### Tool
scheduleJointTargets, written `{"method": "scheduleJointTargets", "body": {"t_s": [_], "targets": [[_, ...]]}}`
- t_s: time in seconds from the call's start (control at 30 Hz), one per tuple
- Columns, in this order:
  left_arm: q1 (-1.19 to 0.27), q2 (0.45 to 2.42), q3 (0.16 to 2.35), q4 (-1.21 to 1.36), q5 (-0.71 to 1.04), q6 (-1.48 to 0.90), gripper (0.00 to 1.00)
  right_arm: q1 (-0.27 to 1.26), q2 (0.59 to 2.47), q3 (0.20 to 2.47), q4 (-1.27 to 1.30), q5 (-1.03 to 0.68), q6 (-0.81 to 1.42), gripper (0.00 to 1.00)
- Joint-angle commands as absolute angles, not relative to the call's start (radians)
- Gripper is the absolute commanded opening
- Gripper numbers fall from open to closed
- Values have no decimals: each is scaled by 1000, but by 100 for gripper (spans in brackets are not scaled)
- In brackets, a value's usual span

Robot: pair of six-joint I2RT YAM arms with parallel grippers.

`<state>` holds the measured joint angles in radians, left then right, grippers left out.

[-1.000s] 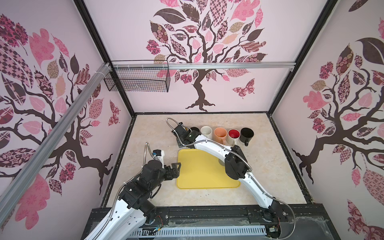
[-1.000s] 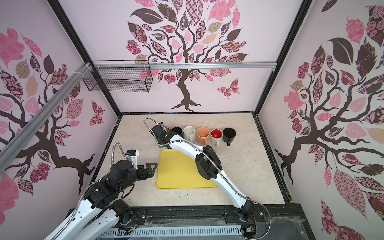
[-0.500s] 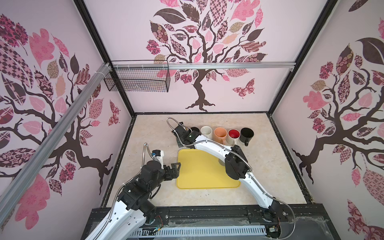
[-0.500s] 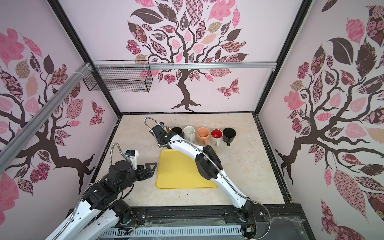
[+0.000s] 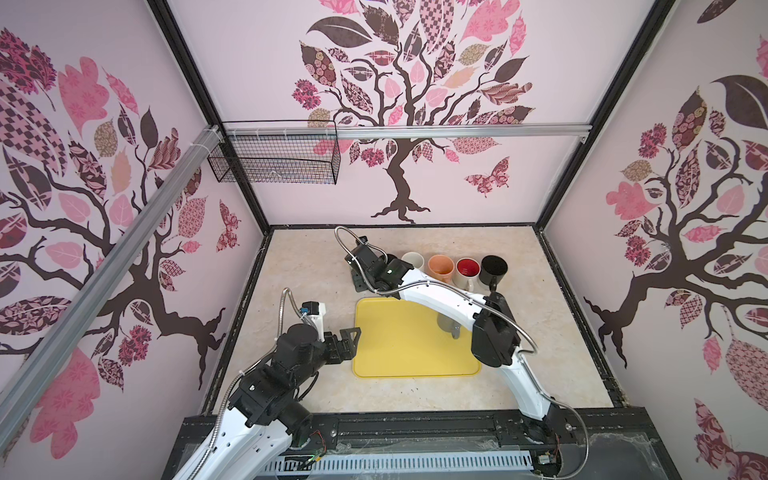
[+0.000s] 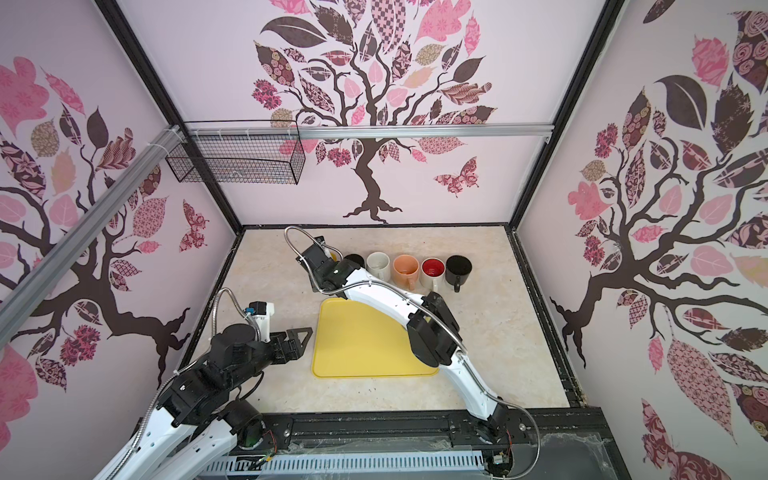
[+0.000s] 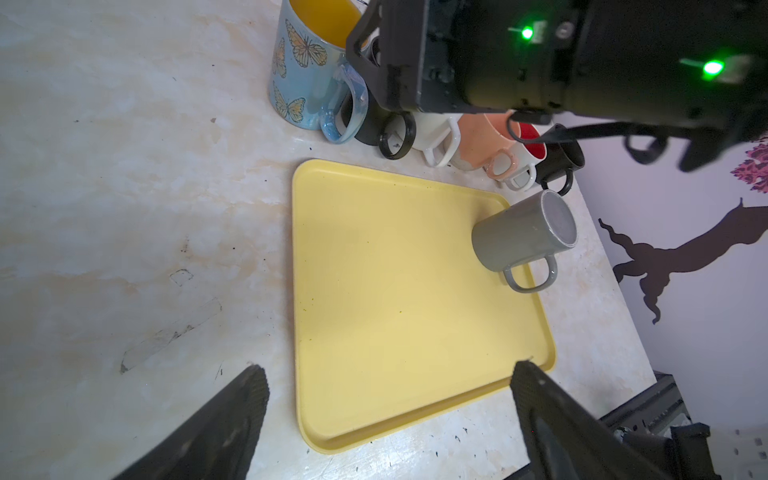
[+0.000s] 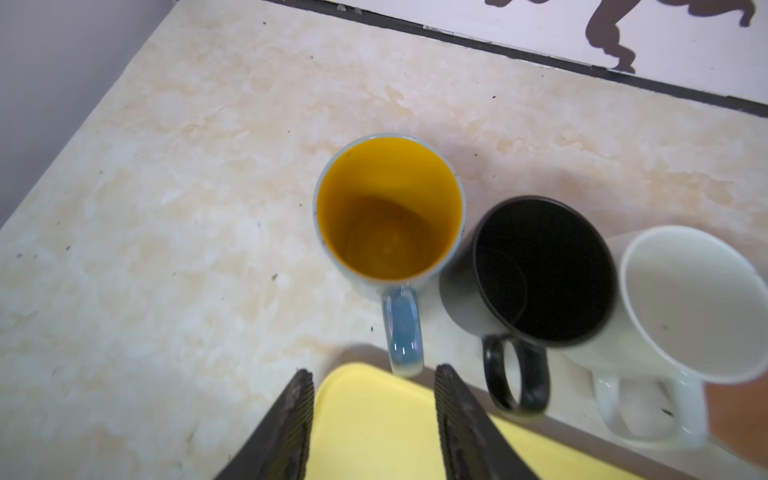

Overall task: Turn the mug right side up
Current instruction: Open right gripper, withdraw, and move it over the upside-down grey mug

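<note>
Your right claw stands with jaws apart by the handle of the blue butterfly mug, which sits upright on the desk beside a black mug. The grey mug rests upside down on the yellow tray. Your left claw gapes wide, holding nothing.

Robot test booth: tree-decal walls, black frame posts, aluminium rail, marble-look tabletop.
</note>
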<state>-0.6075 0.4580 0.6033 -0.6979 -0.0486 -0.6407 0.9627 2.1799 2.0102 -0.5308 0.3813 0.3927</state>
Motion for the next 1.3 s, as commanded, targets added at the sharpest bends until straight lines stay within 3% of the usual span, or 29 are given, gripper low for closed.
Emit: {"method": "scheduleJointTargets", "body": {"t_s": [0.0, 0.17, 0.43, 0.7, 0.93, 1.27], "targets": [[-611, 395, 656, -759, -28, -666, 94, 1016, 1935, 1822, -436, 371, 366, 52], [-611, 321, 635, -767, -12, -720, 94, 1057, 1678, 1551, -442, 425, 370, 53], [-615, 451, 604, -664, 34, -700, 94, 1046, 1429, 1370, -660, 552, 392, 55], [-616, 569, 541, -397, 139, -692, 95, 852, 1204, 1160, -659, 442, 431, 52], [-616, 719, 512, -198, 212, -718, 95, 837, 1186, 1076, -683, 500, 445, 49], [-617, 907, 503, 11, 300, -756, 95, 818, 1152, 922, -612, 415, 463, 44]]}}
